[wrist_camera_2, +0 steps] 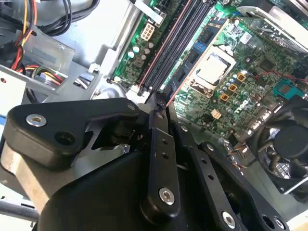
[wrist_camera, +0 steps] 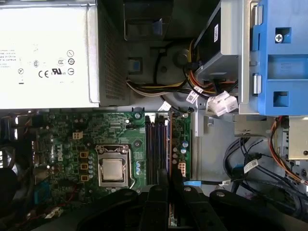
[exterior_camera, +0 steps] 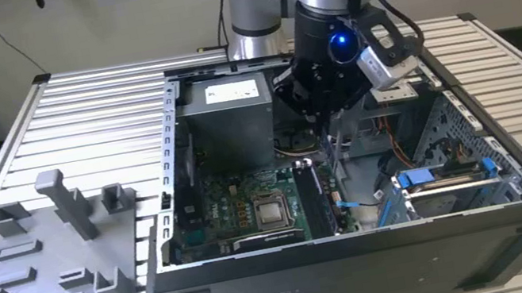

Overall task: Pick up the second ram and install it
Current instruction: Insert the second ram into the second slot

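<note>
My gripper (exterior_camera: 322,126) hangs inside the open computer case (exterior_camera: 367,257), over the memory slots (exterior_camera: 311,198) beside the processor (exterior_camera: 272,210). In both wrist views its black fingers stand nearly closed, and I see a memory stick sticking out between them. The gripper's tip (wrist_camera_2: 160,101) lies over one end of the slot row (wrist_camera_2: 173,43). Long, narrow dark sticks stand edge-up in those slots. The stick between the fingers (wrist_camera: 169,180) has a brownish edge and looks like the second ram (wrist_camera: 168,144). The fingers hold it.
A grey tray (exterior_camera: 35,267) with an upright grey post (exterior_camera: 64,201) lies at the exterior view's left. In the case are the power supply (wrist_camera: 48,53), bundled cables (wrist_camera: 159,86), a blue drive cage (wrist_camera: 281,57) and a black fan (wrist_camera_2: 284,139).
</note>
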Action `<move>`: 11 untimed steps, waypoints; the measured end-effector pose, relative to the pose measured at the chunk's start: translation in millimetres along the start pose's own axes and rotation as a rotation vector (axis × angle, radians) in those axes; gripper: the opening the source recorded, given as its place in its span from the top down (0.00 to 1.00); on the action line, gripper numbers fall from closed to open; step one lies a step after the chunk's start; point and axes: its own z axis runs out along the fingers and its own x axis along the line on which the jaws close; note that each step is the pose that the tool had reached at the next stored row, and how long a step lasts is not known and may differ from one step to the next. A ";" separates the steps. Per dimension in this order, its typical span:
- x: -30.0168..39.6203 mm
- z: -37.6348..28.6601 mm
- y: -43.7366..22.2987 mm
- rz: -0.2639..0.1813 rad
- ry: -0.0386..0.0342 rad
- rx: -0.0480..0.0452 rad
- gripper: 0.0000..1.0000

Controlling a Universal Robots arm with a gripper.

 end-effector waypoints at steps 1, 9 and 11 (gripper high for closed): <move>0.3 1.2 0.0 0.000 0.0000 -0.0001 0.86; 0.3 2.5 0.0 0.000 0.0000 0.0000 0.86; 0.3 3.0 0.0 0.000 0.0000 -0.0001 0.86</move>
